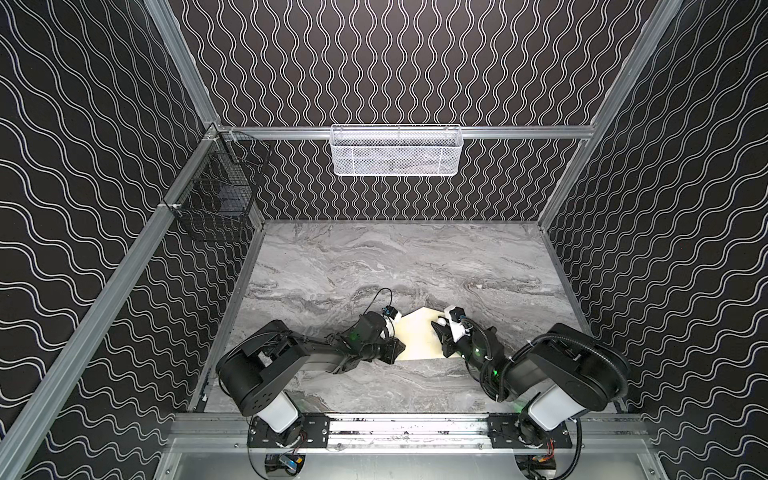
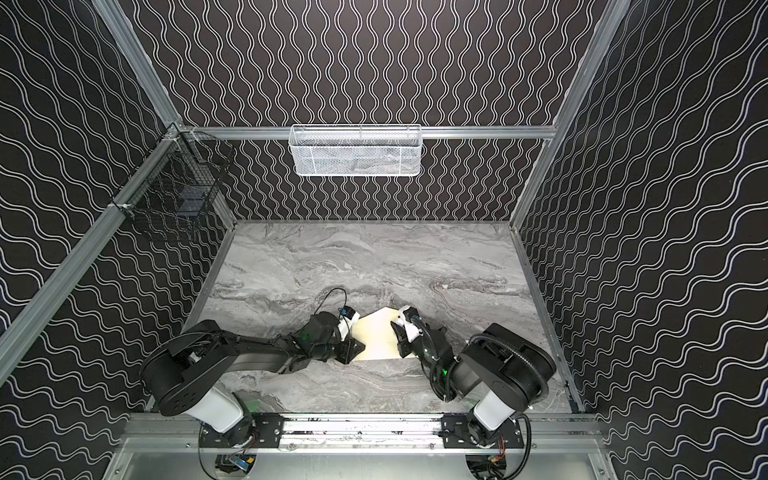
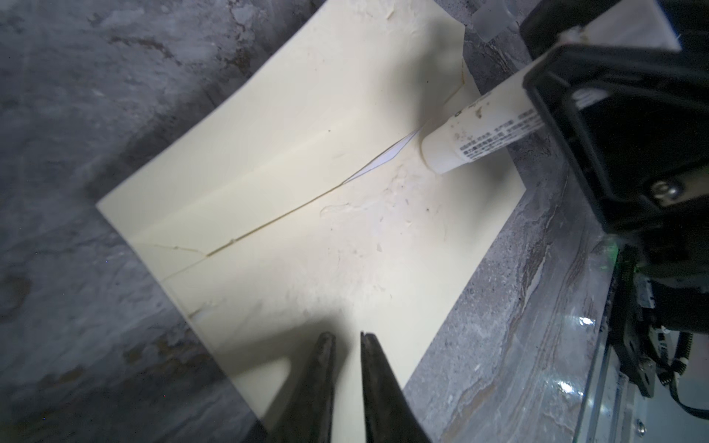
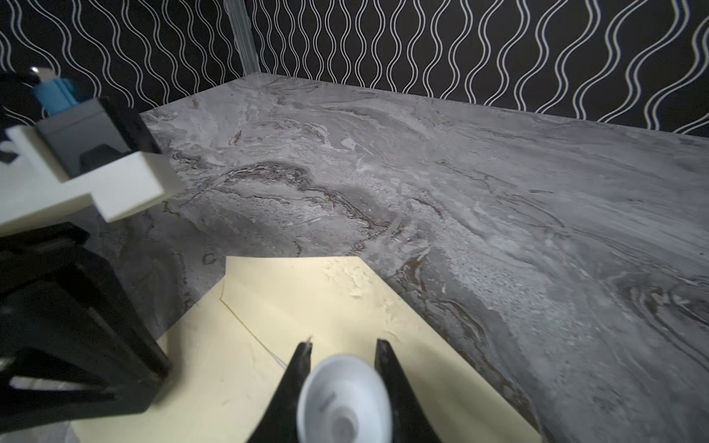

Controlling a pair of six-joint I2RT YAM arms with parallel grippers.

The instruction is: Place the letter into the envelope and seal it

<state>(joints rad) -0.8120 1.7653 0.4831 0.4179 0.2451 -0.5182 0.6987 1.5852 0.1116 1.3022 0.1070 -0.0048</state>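
Envelope [image 1: 415,338] of flat cream paper is laid on the grey marbled bench [image 1: 374,266] just 6 o'clock of its middle, pointed flap opened toward 12 o'clock. A sliver of the white paper letter [image 3: 383,158] is seen in its mouth. At its 9 o'clock the left tool [image 3: 347,337] is held slightly parted and empty. At 3 o'clock a white cylindrical stick [image 3: 472,134] is clenched by the right tool [image 4: 343,345], tip against the envelope.

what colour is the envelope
The envelope is cream, pale yellow; clearest in the left wrist view.
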